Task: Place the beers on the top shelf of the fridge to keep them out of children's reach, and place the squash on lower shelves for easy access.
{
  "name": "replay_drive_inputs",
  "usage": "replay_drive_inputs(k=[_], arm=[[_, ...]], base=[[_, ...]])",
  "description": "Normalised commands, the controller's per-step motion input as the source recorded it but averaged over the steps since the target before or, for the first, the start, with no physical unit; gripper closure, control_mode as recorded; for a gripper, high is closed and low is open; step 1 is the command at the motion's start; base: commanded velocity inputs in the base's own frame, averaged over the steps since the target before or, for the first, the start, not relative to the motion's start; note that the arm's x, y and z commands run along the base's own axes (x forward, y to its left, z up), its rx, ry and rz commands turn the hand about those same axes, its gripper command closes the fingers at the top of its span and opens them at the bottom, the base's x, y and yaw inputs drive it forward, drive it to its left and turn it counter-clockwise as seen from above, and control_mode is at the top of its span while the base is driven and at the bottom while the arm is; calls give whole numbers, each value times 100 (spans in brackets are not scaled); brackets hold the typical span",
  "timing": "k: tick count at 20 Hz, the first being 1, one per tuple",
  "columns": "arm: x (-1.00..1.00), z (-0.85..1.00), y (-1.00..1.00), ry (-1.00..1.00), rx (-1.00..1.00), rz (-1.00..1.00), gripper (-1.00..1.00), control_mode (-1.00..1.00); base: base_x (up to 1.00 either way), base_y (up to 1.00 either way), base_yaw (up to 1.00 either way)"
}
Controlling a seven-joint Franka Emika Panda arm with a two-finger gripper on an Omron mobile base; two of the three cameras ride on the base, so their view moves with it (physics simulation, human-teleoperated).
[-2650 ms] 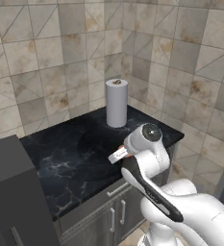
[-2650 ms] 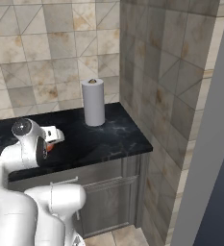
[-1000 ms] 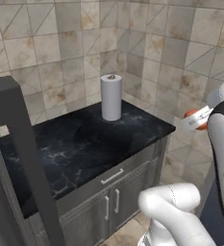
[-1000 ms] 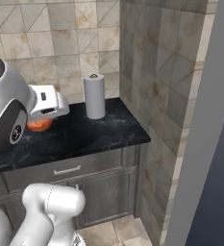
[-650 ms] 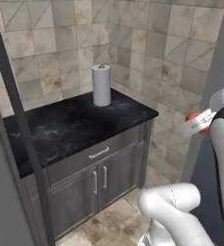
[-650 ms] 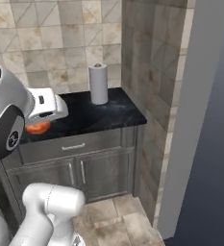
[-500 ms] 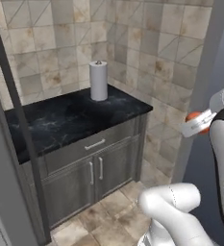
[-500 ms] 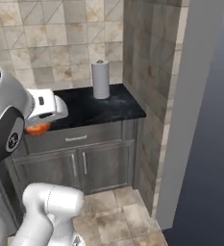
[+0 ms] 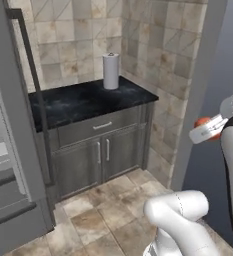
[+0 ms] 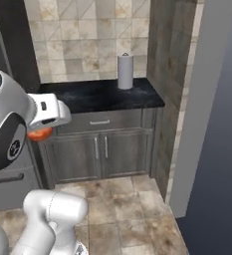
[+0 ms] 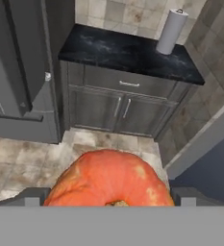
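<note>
One squash (image 11: 111, 178) sits clamped in your hand (image 11: 111, 201), raised off the floor; beyond it stand the black bench (image 11: 123, 50) and a paper towel roll (image 11: 172, 31).

You have open tiled floor (image 11: 108, 144) before the grey cabinet (image 11: 123, 108); the grey metal fridge door (image 9: 13, 125) blocks your left, the pale wall (image 10: 199, 99) your right.
</note>
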Motion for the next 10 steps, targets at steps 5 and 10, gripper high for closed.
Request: replay_drive_inputs(k=[5, 10], arm=[[0, 0, 0, 0, 0, 0, 100, 100], [0, 0, 0, 0, 0, 0, 100, 100]], base=[[-52, 68, 29], [-45, 98, 24]])
